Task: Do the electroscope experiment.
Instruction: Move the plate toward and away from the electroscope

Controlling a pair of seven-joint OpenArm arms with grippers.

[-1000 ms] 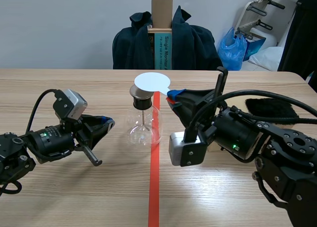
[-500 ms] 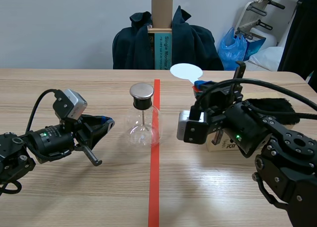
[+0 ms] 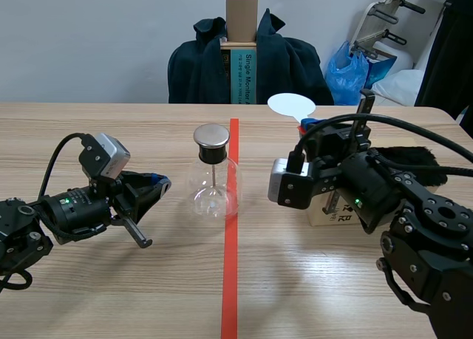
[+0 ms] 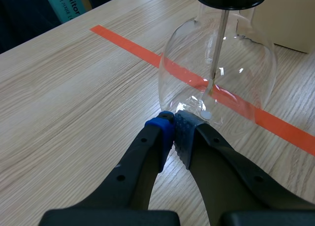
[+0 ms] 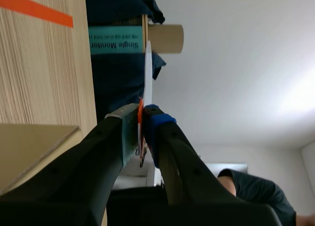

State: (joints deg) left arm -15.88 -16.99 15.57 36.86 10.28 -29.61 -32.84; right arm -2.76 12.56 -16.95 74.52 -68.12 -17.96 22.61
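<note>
The electroscope, a round glass flask [image 3: 213, 185] with a metal cap [image 3: 211, 136] and a rod inside, stands on the red tape line at the table's middle. My left gripper [image 3: 159, 182] rests low to its left, shut on nothing; in the left wrist view its fingertips [image 4: 174, 126] meet just short of the flask [image 4: 216, 78]. My right gripper [image 3: 307, 126] is raised to the right of the flask and shut on the red handle of a white disc [image 3: 291, 105]. The right wrist view shows that disc [image 5: 147, 71] edge-on between the pads.
A small cardboard box [image 3: 329, 212] sits under the right arm, and a black fur cloth [image 3: 410, 163] lies on top of it. At the far edge a chair draped with a dark jacket [image 3: 199, 66] holds a teal box [image 3: 244, 77].
The right arm has carried the white disc from just above the flask's cap to the right, away from the flask. The left arm has not moved.
</note>
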